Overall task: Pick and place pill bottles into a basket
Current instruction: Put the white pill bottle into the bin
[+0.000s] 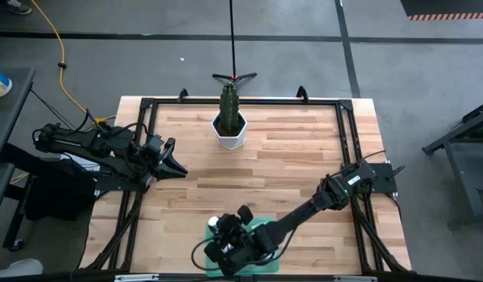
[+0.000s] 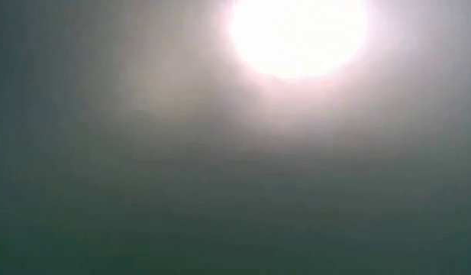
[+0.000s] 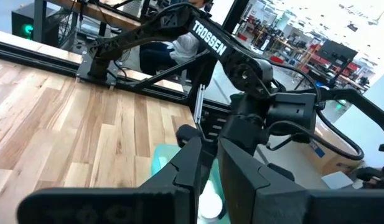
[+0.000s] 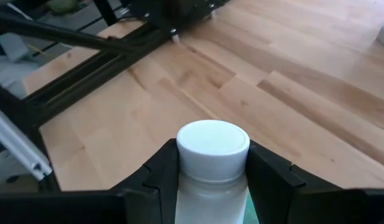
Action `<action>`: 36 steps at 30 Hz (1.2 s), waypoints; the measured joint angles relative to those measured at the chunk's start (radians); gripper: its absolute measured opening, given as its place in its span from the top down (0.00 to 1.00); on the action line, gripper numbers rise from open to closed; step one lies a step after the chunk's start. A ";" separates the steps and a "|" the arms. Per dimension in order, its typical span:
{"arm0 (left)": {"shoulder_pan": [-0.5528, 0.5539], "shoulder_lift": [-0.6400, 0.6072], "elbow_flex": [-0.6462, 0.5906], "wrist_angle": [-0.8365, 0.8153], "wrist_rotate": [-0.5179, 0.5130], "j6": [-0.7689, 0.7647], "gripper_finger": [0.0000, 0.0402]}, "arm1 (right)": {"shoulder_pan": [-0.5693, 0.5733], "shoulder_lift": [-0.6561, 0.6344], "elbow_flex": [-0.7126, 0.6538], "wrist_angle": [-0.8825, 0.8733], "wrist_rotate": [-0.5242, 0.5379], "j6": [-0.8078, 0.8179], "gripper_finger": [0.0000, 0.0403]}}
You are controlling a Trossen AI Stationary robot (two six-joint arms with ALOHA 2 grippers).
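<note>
My right gripper (image 1: 218, 229) reaches to the table's near edge and is shut on a small white pill bottle (image 4: 212, 163) with a white cap. The bottle also shows in the high view (image 1: 214, 222), over the left end of the green tray (image 1: 264, 229), which lies mostly under my right arm. The tray shows too in the left wrist view (image 3: 159, 159). Other bottles are hidden. My left gripper (image 1: 181, 166) waits at the table's left side, empty, its fingers (image 3: 192, 171) close together. My right gripper pinches the bottle's body just below the cap (image 4: 207, 186) between its two fingers, one on each side. The bottle is upright, its cap above the fingers. The fingers hide its base, so I cannot tell whether it is lifted clear.
A white hexagonal pot (image 1: 229, 135) with a green plant stands at the far middle of the table. A black frame (image 1: 147, 106) runs around the table's edges. Bare wood lies between the pot and the tray.
</note>
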 joint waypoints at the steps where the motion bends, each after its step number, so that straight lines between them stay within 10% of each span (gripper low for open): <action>1: 0.000 0.000 0.000 0.000 0.000 0.000 0.78 | 0.005 0.000 0.000 0.000 -0.001 0.000 0.65; 36: 0.000 0.000 0.000 -0.008 0.000 -0.002 0.78 | 0.099 0.101 -0.083 0.273 -0.058 0.052 0.65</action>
